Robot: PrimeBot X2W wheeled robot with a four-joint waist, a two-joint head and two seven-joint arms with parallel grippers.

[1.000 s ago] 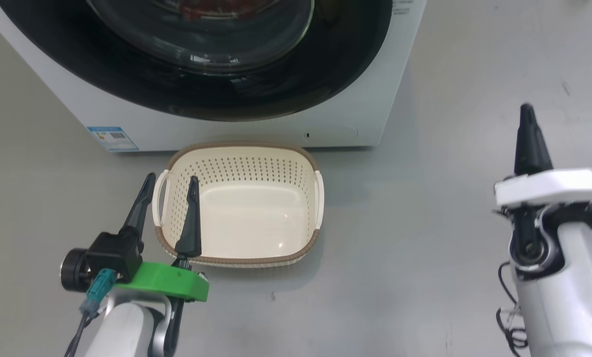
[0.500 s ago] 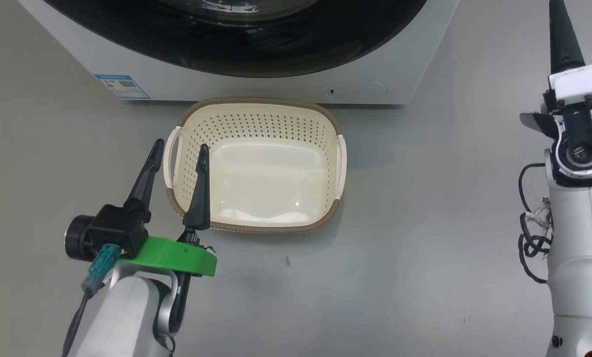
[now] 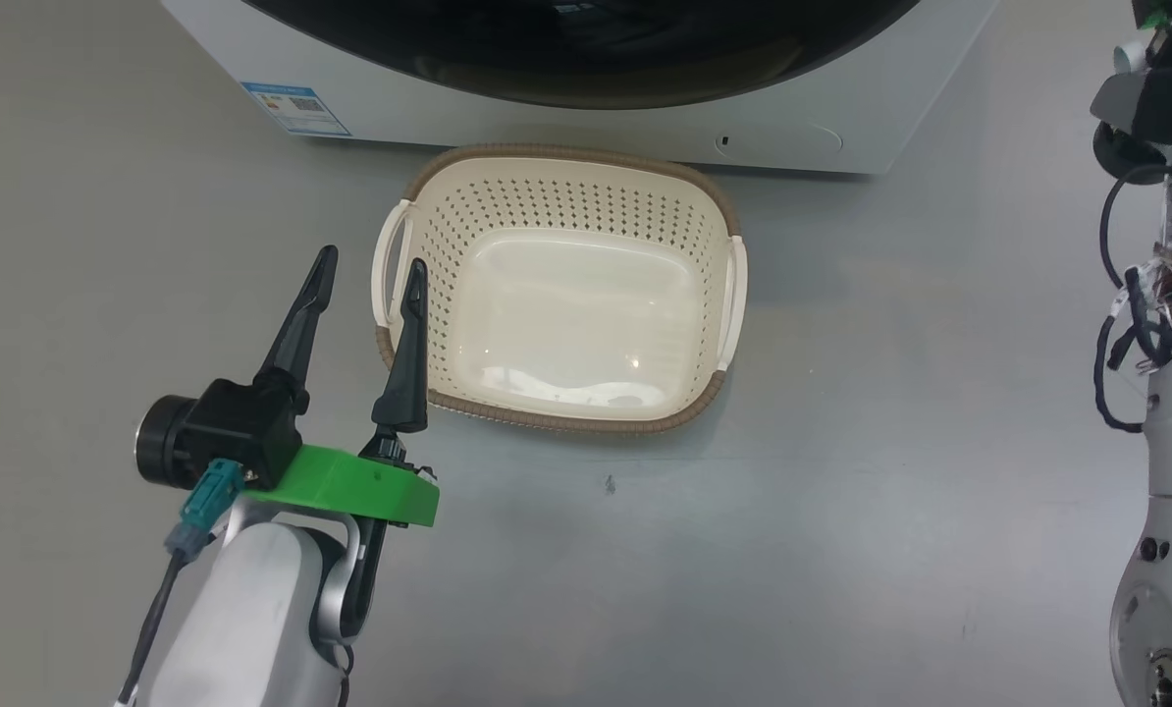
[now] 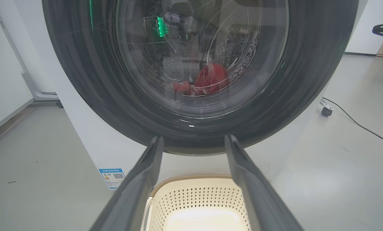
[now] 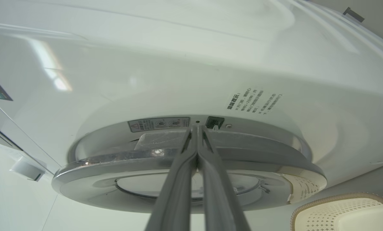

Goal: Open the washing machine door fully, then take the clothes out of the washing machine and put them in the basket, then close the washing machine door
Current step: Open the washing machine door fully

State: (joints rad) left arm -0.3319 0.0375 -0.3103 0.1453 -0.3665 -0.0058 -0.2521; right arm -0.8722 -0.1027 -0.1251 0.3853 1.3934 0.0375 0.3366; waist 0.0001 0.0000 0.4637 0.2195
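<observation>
The washing machine stands at the top of the head view, with the lower arc of the black washing machine door showing. The cream basket sits empty on the floor before it. My left gripper hangs open near the basket's left handle. In the left wrist view the door looks closed and the red clothes lie behind its glass. My right gripper is shut, its tips at the gap between the door's silver rim and the machine's white front.
A blue sticker marks the machine's lower left corner. My right arm, with loose cables, rises along the right edge. A small black latch sits beside the right fingertips. A cable and a castor lie on the grey floor to the right.
The head camera has shifted, so the whole picture has slid. My right gripper has moved forward toward the machine's door and out past the picture's top. The left gripper stays open by the basket.
</observation>
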